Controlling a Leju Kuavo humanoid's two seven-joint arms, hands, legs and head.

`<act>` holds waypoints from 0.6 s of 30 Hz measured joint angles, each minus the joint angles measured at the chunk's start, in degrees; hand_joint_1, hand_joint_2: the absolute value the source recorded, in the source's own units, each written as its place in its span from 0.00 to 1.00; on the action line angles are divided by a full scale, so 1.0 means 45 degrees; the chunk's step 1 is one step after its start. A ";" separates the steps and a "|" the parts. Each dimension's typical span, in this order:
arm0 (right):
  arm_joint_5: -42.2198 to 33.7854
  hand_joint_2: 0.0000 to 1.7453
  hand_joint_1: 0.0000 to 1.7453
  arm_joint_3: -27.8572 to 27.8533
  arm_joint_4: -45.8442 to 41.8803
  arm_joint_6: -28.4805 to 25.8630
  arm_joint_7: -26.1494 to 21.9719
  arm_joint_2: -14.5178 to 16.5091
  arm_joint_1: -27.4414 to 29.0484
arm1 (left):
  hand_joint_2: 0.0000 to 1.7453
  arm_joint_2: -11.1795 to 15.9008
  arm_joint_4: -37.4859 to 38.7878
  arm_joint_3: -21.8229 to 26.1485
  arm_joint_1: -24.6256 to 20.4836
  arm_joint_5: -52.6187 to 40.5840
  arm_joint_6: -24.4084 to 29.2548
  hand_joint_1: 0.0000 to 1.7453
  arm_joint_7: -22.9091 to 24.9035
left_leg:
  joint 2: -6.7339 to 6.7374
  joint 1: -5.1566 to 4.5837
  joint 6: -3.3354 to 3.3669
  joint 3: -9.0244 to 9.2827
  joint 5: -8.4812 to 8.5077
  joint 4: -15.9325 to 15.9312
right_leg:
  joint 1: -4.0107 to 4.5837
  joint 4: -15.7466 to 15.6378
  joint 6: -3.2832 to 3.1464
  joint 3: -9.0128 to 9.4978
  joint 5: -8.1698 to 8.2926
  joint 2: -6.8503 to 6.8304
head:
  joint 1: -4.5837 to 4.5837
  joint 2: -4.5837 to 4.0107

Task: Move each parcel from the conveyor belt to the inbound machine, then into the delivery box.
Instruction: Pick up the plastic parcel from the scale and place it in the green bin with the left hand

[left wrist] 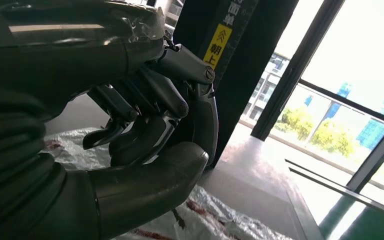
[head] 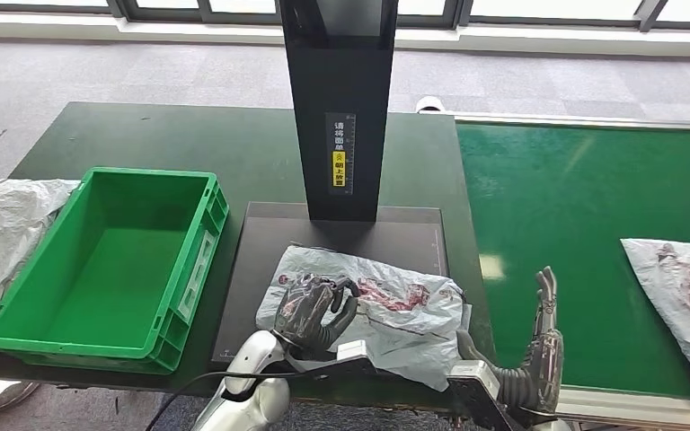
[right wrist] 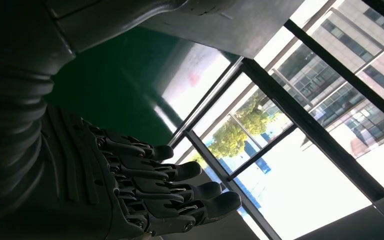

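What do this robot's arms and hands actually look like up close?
The arms are glossy silver shells, with a thin black cable trailing from the left one. Each ends in a dark grey, many-fingered mechanical left hand and right hand, built of jointed metal-look segments. The wrist views show a grey ribbed cover behind each hand and a thick grey thumb.

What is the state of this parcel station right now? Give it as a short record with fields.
parcel on machine: a grey plastic parcel lies on the black plate of the inbound machine
left robot hand: fingers curled over the near left part of that parcel; a firm grip cannot be confirmed
right robot hand: holds nothing, fingers straight, at the near edge of the conveyor belt
delivery box: green crate left of the machine, no parcel inside
next parcel: on the belt at the right
beside the crate: crumpled grey bags at the far left
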 joint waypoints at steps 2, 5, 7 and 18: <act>-0.0113 1.00 0.00 -0.0069 -0.0125 0.0103 0.0007 0.0010 0.0019 | 1.00 0.0044 -0.0566 0.0068 0.0240 -0.0102 0.0134 1.00 -0.0017 | 0.0000 0.0000 0.0000 -0.0003 0.0000 0.0000 | 0.0000 0.0000 0.0000 -0.0005 -0.0002 0.0000 | 0.0000 0.0001; -0.0196 1.00 0.00 -0.0158 -0.0267 0.0180 -0.0002 0.0016 0.0028 | 1.00 0.0102 -0.1177 0.0142 0.0527 -0.0228 0.0149 1.00 0.0013 | -0.0002 0.0000 0.0000 -0.0015 -0.0001 -0.0001 | 0.0000 -0.0001 0.0001 -0.0013 -0.0004 -0.0002 | 0.0000 0.0001; -0.0211 1.00 0.00 -0.0192 -0.0312 0.0196 -0.0025 0.0018 0.0026 | 1.00 0.0124 -0.1324 0.0176 0.0595 -0.0244 0.0145 1.00 0.0016 | -0.0003 0.0000 0.0000 -0.0020 0.0000 -0.0001 | 0.0000 -0.0001 0.0002 -0.0017 -0.0004 -0.0003 | 0.0000 0.0001; -0.0216 1.00 0.00 -0.0225 -0.0343 0.0203 -0.0047 0.0024 0.0025 | 1.00 0.0141 -0.1427 0.0287 0.0723 -0.0253 0.0143 0.97 0.0016 | -0.0002 0.0000 -0.0001 -0.0021 0.0001 0.0000 | 0.0000 0.0000 0.0001 -0.0019 -0.0002 -0.0003 | 0.0000 -0.0001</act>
